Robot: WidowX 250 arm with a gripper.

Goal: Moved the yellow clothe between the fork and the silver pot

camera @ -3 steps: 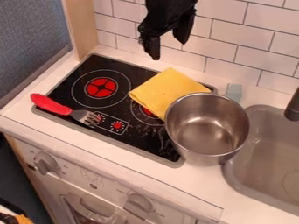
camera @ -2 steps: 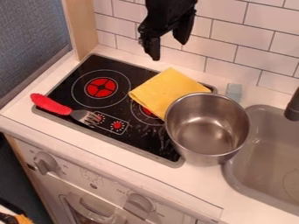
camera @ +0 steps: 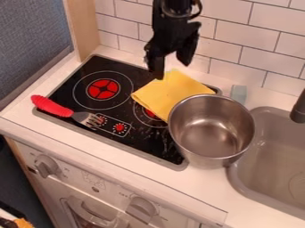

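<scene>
The black gripper point(camera: 173, 70) hangs at the top centre, its two fingers apart with nothing held between them, over the back edge of the yellow cloth point(camera: 168, 92). That cloth lies folded on the back right part of the black stove top, partly covering a burner. A silver pot point(camera: 209, 131) stands at the stove's right side, overlapping the cloth's right corner in the view. On the stove's front left lies a fork point(camera: 55, 108) with a red handle, its metal tines pointing right.
The black stove top point(camera: 83, 91) has a grey rim. To the right is a grey sink point(camera: 271, 156) with a dark faucet point(camera: 299, 109). A small pale block point(camera: 238, 93) sits behind the pot. White tiles point(camera: 229, 42) rise along the back.
The gripper has come down toward the cloth, with its fingers still apart. Cloth, pot and fork have stayed where they were.
</scene>
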